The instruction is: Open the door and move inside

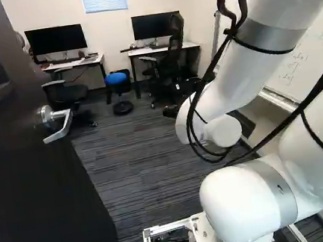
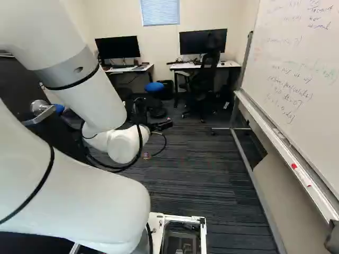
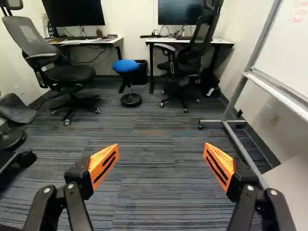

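Note:
The dark door [image 1: 38,194] fills the left side of the left base view and stands open, with the room's floor visible past its edge. Its silver lever handle [image 1: 58,122] is on the face toward the arm; the same handle [image 2: 41,112] appears beyond the arm in the right base view. Ahead of the arm, the gripper [image 2: 159,127] is partly hidden by the wrist and cables. In the wrist view the gripper [image 3: 161,156] has its orange-padded fingers wide apart, nothing between them but carpet beyond. Neither door nor handle shows there.
A whiteboard [image 2: 296,74] on a wheeled frame [image 2: 249,166] runs along the right side. Against the far wall are two desks [image 3: 190,41] with monitors, office chairs [image 3: 72,74] and a blue stool [image 3: 126,66]. Carpet [image 3: 149,192] lies ahead.

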